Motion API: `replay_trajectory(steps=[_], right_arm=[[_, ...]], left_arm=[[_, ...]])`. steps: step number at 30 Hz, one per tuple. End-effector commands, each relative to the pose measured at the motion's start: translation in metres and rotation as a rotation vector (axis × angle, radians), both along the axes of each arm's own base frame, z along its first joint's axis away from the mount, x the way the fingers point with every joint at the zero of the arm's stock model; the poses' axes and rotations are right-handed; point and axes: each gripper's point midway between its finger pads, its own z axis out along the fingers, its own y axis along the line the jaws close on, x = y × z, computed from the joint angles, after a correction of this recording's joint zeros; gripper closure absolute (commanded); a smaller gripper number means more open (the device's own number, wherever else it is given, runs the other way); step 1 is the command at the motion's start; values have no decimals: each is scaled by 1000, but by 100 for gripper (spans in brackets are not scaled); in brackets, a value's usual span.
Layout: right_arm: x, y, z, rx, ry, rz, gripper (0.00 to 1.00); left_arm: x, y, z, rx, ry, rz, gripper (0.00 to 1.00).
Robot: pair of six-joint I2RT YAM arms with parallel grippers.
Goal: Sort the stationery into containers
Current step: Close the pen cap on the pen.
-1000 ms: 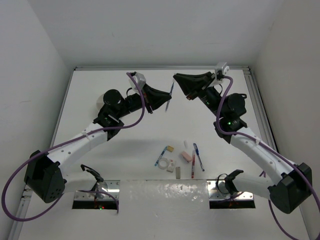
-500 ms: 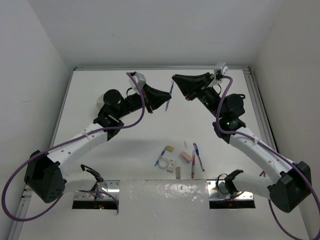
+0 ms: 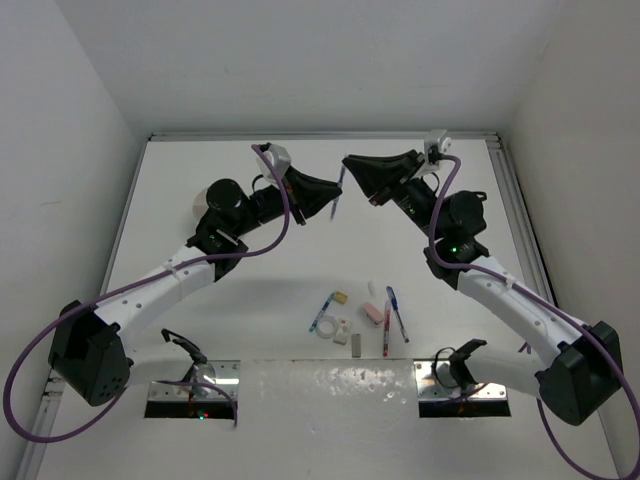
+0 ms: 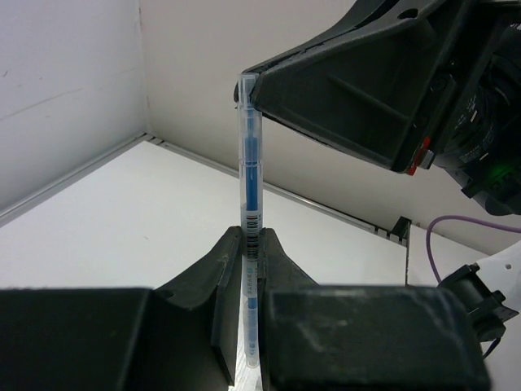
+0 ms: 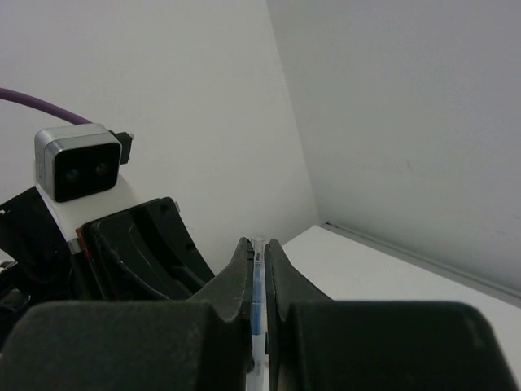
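The right gripper (image 3: 345,159) has edged down and pinches the top end of the blue pen (image 3: 338,195), whose lower shaft the left gripper (image 3: 334,200) clamps, aloft near the far edge of the tabletop (image 3: 200,165).

Soft, even overhead light; table (image 3: 250,290) bright, shadows faint. Glare on near metal strip (image 3: 330,385). Wrist views: close fingers (image 4: 366,342) dark, slightly soft.

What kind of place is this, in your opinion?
Probably a robot test cell in a laboratory. A white table is closed in by plain white walls, the left arm and right arm are bolted at its near edge, and loose stationery lies on it.
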Motion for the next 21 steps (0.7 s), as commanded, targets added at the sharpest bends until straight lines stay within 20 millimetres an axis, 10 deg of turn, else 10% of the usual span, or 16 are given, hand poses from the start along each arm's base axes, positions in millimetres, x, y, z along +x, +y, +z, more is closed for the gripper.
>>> replay_trajectory(steps=[1, 21], right_arm=[[-5, 0, 7, 29, -19, 7, 100], [-11, 16, -89, -143, 160, 34, 100]], left_arm=[[-5, 3, 35, -65, -108, 9, 100], [3, 7, 56, -108, -171, 22, 100]])
